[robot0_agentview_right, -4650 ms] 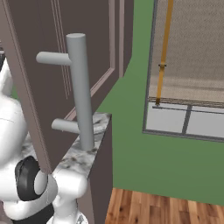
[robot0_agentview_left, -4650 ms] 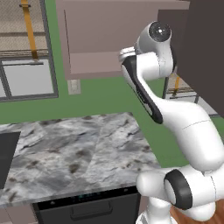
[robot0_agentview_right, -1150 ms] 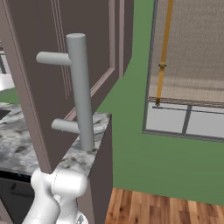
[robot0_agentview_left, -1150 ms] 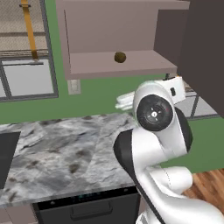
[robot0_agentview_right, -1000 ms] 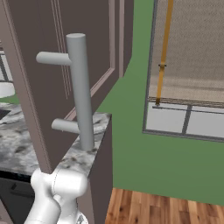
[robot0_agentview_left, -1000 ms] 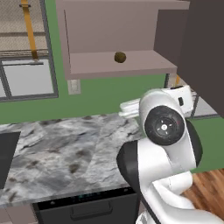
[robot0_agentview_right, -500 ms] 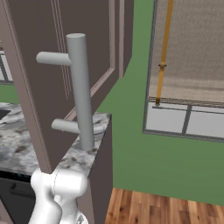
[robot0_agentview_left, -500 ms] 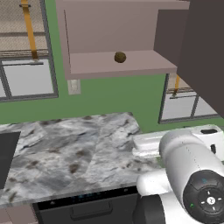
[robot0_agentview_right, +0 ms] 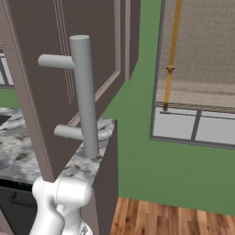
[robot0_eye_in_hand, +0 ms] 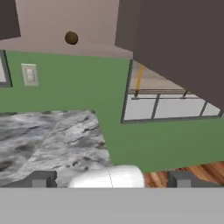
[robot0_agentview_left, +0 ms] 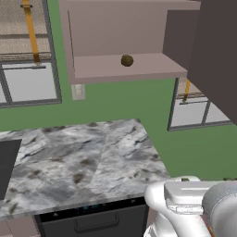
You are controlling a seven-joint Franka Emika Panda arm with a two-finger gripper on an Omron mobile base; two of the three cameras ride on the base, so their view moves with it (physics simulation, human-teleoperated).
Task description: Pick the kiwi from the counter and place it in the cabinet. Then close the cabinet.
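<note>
One step is remaining, since the kiwi (robot0_agentview_left: 127, 60) is sitting on the open cabinet (robot0_agentview_left: 125, 69) shelf, well above the counter (robot0_agentview_left: 78, 162), while the gripper (robot0_eye_in_hand: 109, 178), jaws spread wide and empty, is dropping back low to shut the door (robot0_agentview_right: 59, 73).
</note>
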